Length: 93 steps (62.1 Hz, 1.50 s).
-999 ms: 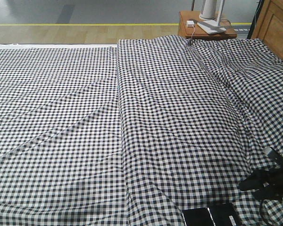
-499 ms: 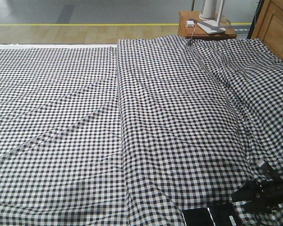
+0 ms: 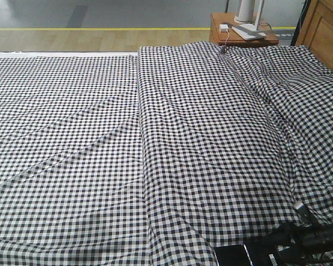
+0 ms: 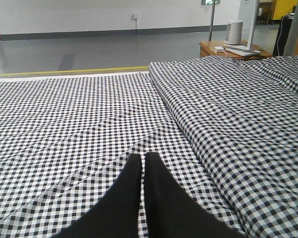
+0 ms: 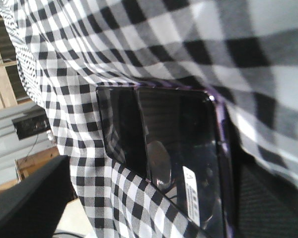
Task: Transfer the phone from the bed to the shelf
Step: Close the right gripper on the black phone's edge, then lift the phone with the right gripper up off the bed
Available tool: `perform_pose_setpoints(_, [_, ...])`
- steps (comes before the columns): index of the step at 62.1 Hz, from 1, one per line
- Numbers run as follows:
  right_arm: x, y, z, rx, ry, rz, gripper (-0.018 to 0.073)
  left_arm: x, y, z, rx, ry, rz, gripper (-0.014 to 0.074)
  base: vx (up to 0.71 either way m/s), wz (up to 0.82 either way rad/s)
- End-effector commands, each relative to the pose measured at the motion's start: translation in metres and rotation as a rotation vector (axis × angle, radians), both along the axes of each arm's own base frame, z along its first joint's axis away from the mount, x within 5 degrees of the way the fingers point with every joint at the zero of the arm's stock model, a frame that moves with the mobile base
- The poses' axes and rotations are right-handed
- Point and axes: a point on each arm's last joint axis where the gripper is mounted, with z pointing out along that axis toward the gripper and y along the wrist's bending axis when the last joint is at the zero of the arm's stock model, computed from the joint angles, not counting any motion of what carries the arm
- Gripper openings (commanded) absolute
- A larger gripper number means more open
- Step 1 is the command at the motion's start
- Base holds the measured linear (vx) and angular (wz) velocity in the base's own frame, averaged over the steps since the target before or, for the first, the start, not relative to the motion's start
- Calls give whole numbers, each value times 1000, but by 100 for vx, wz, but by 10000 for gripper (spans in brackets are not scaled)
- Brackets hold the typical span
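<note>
Phone (image 5: 188, 134) glossy black, smooth; bed (image 3: 100, 138) wrinkled matt checked cloth.

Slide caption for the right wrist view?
Glossy black phone on the gingham bed, framed by the open right pincer.

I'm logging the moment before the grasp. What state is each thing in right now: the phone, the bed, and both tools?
phone: lying flat on the bed, screen dark, not lifted.
bed: covered in wrinkled black-and-white checked cloth.
left tool: shut, empty, above the bed.
right tool: open, one finger on each side of the phone.
</note>
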Motion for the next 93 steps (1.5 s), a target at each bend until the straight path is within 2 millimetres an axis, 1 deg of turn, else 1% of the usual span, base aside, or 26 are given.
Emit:
perform_pose_setpoints(1, [12,6,19,62,-59,36,595,1,1,6,-17,-74,6,1,0,0])
perform_pose_setpoints(11, [20,26,20,71,-81,91,592,1,1,6,-17,-74,6,1,0,0])
perform_pose_setpoints(17, [23,35,20,69,-86,122,575,1,1,6,-17,-74,6,1,0,0])
perform_pose_setpoints(22, [25,39,20,67,-91,140,554,1,1,6,-17,-74,6,1,0,0])
perform_pose_setpoints(27, [26,39,21,71,-95,139,511,1,1,6,-17,-74,6,1,0,0])
perform_pose_setpoints(37, [29,38,23,71,-106,145,375,1,1,6,-17,-74,6,1,0,0])
perform_pose_setpoints(40, [29,37,23,71,-111,150,312,1,1,6,-17,-74,6,1,0,0])
perform_pose_setpoints(41, [29,37,23,71,-113,152,303,1,1,6,-17,-74,6,1,0,0])
perform_pose_setpoints(44, [29,38,24,76,-124,159,233,1,1,6,-17,-74,6,1,0,0])
perform_pose_setpoints(45, [29,38,24,78,-126,161,224,1,1,6,-17,-74,6,1,0,0])
perform_pose_setpoints(55, [28,39,27,110,-141,177,6,1,1,6,-17,-74,6,1,0,0])
perform_pose_setpoints(57, [28,39,27,113,-144,179,-15,1,1,6,-17,-74,6,1,0,0])
perform_pose_setpoints(66, [27,41,31,163,-160,195,-10,1,1,6,-17,-74,6,1,0,0])
perform_pose_setpoints(76, [31,39,38,152,-165,194,-8,1,1,6,-17,-74,6,1,0,0])
perform_pose_setpoints(87, [42,34,60,119,-197,189,-7,1,1,6,-17,-74,6,1,0,0])
perform_pose_setpoints(93, [50,30,79,92,-230,186,-7,1,1,6,-17,-74,6,1,0,0])
